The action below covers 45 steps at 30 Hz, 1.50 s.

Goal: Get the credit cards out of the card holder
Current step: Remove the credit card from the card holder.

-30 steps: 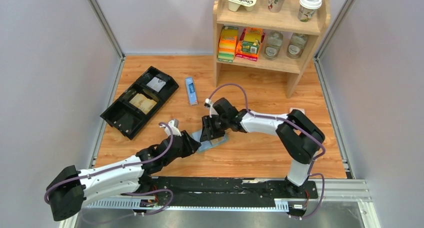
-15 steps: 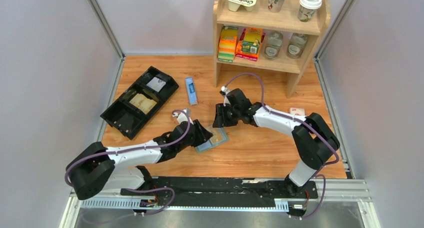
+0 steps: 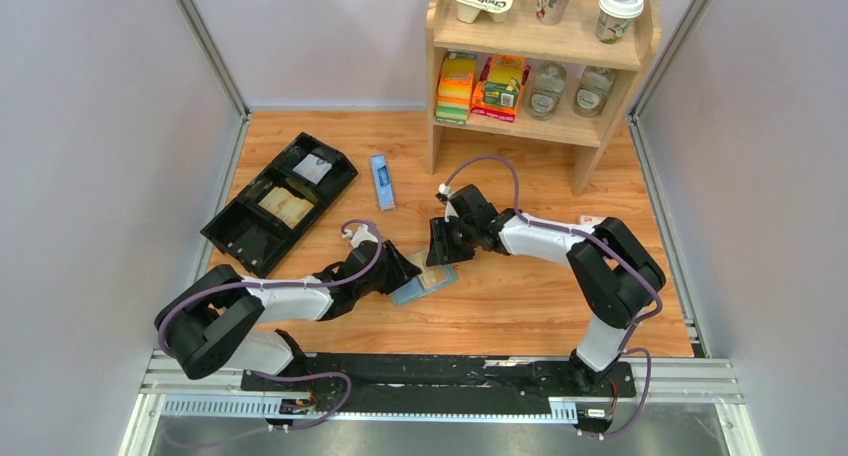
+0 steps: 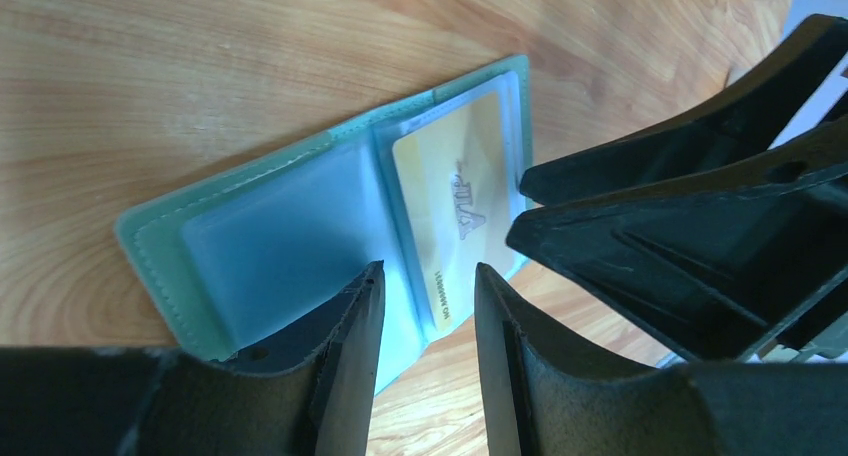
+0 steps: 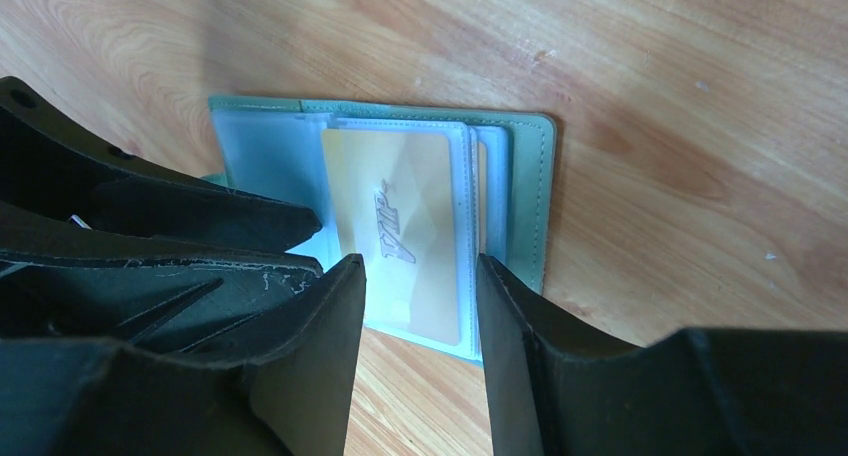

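The card holder [image 3: 420, 286] lies open on the wooden table, sage green outside with pale blue pocket pages. A golden credit card [image 4: 455, 216] sits in its right-hand pocket and also shows in the right wrist view [image 5: 400, 226]. My left gripper [image 3: 396, 272] is open and empty at the holder's left page [image 4: 428, 268]. My right gripper [image 3: 441, 246] is open and empty over the holder's card side [image 5: 420, 264]. The two grippers face each other across the holder, close together. A small tan card [image 3: 592, 220] lies on the table by the right arm's elbow.
A black compartmented tray [image 3: 280, 201] stands at the back left. A narrow blue box [image 3: 381, 181] lies beside it. A wooden shelf [image 3: 540, 126] with cups, jars and boxes stands at the back right. Grey walls close in both sides.
The left gripper has moved right onto the holder's left page. The right gripper pulled back from the holder, then came down toward it again. The gold card now shows.
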Each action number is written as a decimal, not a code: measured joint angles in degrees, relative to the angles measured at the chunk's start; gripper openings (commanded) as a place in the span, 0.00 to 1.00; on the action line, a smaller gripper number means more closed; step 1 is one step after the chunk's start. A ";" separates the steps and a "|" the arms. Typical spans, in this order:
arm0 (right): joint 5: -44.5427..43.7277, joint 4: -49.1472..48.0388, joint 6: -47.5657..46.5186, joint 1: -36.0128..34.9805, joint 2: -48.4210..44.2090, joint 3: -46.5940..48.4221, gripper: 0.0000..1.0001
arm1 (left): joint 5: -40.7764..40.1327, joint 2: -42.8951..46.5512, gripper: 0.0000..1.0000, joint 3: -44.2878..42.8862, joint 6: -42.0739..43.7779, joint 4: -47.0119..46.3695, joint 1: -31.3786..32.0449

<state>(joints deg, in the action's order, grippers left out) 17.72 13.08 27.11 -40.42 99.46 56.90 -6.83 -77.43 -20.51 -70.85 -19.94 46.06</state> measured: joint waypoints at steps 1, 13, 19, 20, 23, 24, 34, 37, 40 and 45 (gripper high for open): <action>0.33 -0.11 0.00 0.00 0.15 -0.11 0.47 | 0.48 -0.44 0.47 0.00 -0.02 -0.92 -0.02; 4.13 -2.01 0.33 0.02 0.55 -1.66 0.45 | 2.51 -2.08 0.47 0.07 -0.02 -3.89 -0.04; 4.70 -3.19 0.92 0.04 0.79 -2.25 0.41 | 2.43 -2.12 0.46 0.76 -0.50 -4.35 -0.04; 4.76 -3.37 0.98 0.07 0.79 -2.40 0.39 | 2.32 -2.12 0.47 0.96 -0.76 -4.37 -0.04; 4.79 -3.80 1.16 0.07 0.92 -2.75 0.33 | 2.25 -2.10 0.46 1.36 -1.27 -4.74 -0.04; 4.74 -3.87 1.18 0.07 0.98 -2.84 0.33 | 2.25 -2.10 0.46 1.40 -1.33 -4.79 -0.04; 4.79 -3.98 1.33 0.07 1.33 -2.99 0.31 | 2.29 -2.45 0.43 3.04 -1.38 -8.39 -0.09; 4.83 -4.04 1.42 0.07 1.53 -2.99 0.31 | 2.19 -2.32 0.40 4.81 -1.42 -11.58 -0.09; 4.96 -4.22 1.60 0.07 1.70 -2.99 0.31 | 1.90 -2.01 0.33 7.06 -1.22 -15.47 -0.09; 4.98 -4.26 1.60 0.09 1.77 -2.99 0.31 | 1.90 -1.97 0.25 8.63 0.11 -19.89 -0.09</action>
<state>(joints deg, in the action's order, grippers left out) 22.70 8.82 28.71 -40.34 101.23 53.91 -4.93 -79.40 -11.88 -70.74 -39.83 45.98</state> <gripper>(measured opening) 0.309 0.278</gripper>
